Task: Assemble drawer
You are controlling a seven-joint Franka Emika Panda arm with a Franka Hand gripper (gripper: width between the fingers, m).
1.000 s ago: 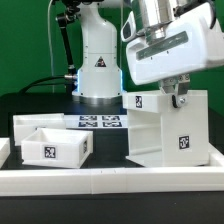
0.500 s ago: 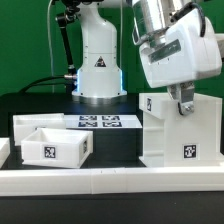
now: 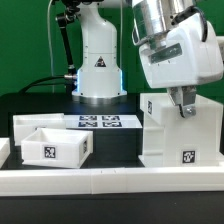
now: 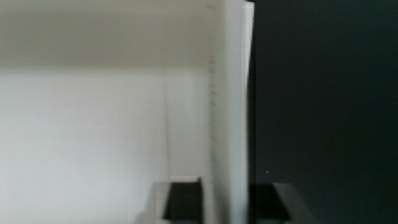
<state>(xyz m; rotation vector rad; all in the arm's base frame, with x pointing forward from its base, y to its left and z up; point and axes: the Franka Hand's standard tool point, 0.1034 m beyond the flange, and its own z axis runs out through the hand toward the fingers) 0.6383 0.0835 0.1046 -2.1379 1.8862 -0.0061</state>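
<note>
The drawer's large white housing (image 3: 182,130) stands on the table at the exterior view's right, with a square tag low on its front face. My gripper (image 3: 183,108) comes down onto its top edge. In the wrist view my gripper (image 4: 226,200) straddles a thin white wall of the housing (image 4: 226,90), with one dark finger (image 4: 182,200) on each side, closed against it. A smaller open-top white tray (image 3: 55,146) with a tag lies at the exterior view's left, apart from the housing.
The marker board (image 3: 100,122) lies flat behind the tray, in front of the robot base (image 3: 98,70). A long low white part (image 3: 25,125) sits behind the tray. The low white rail (image 3: 110,181) borders the table's front edge.
The housing has turned from an angled pose to square-on, shifted toward the exterior view's right and settled lower. My gripper moved with it.
</note>
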